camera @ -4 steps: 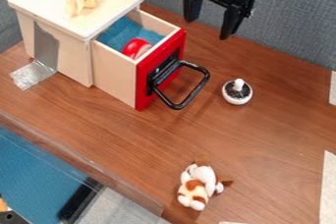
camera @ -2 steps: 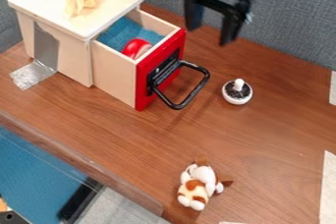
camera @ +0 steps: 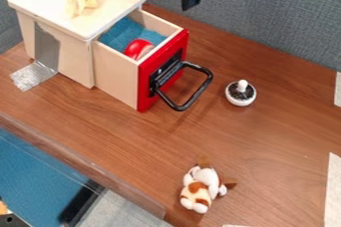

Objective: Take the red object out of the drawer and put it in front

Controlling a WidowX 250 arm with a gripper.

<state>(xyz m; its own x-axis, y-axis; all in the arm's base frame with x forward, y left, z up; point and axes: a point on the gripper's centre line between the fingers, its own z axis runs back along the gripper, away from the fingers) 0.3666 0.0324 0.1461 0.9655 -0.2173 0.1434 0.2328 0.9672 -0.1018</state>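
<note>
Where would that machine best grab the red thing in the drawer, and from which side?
Probably the rounded top of the red thing, with the pincer coming straight down: the pulled-out drawer is open above, while its walls and red front panel block the sides. Its lower part is hidden, so that's my best guess.

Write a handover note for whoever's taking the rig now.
Gripper: open, empty, up at the top edge of the view, above and behind the drawer.
Job's things: red object inside the drawer, on the blue lining.
Done: drawer is open.
Left: grasp the red object, lift it out, set it down in front. I'd watch the drawer's handle, the white pot and the plush toy on the way.
</note>
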